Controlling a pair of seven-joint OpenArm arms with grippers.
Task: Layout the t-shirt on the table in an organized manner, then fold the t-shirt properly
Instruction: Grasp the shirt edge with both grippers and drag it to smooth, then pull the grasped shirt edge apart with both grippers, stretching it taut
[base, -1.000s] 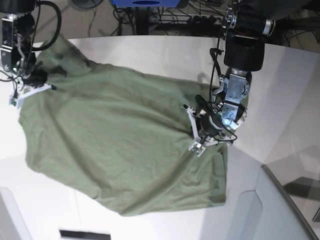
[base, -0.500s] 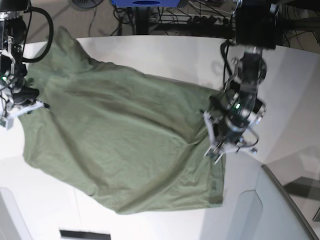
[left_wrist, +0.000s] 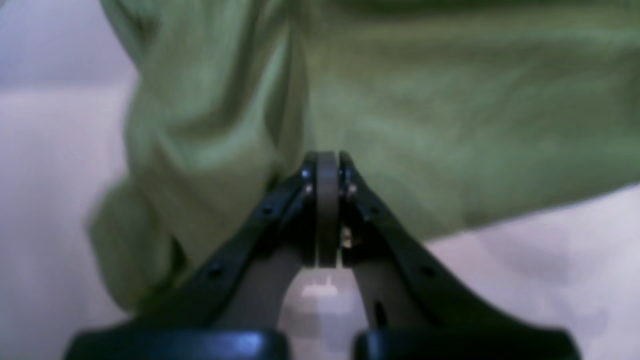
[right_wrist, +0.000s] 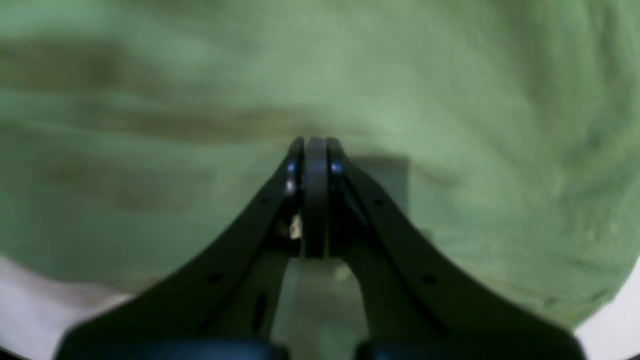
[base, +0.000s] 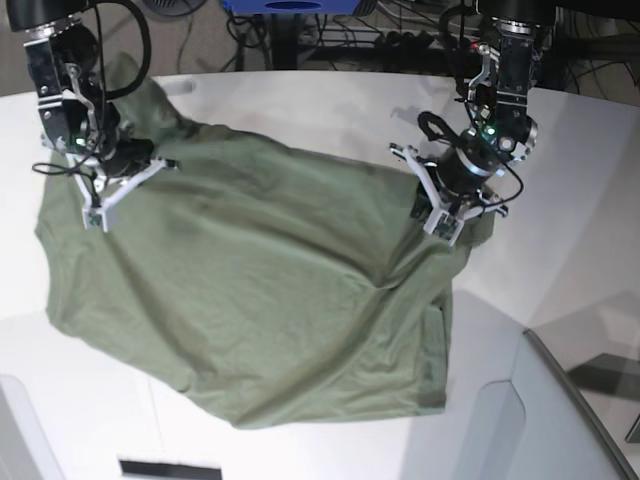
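- The left end effector (base: 437, 205) sits at the right of the base view, over the right-hand edge of the t-shirt (base: 250, 290). Its jaws are pressed fully together, and the cloth bunches up towards it there.
- In the left wrist view the left end effector (left_wrist: 327, 162) shows its tips meeting with no gap, against a gathered fold of the green t-shirt (left_wrist: 450, 115). Whether cloth is pinched between the tips cannot be told; the picture is blurred.
- The right end effector (base: 118, 190) sits at the far left of the base view, over the shirt's upper left part, and it too is fully closed.
- In the right wrist view the right end effector (right_wrist: 315, 150) has its tips together against the t-shirt (right_wrist: 150, 100), which fills nearly the whole picture. A grip on the cloth cannot be confirmed here either.
- The t-shirt lies spread over the white counter (base: 330, 110), reaching from the far left corner down towards the near middle, with creases running across it and its near edge curved.
- A grey angled panel (base: 560, 420) stands at the near right, apart from the shirt.
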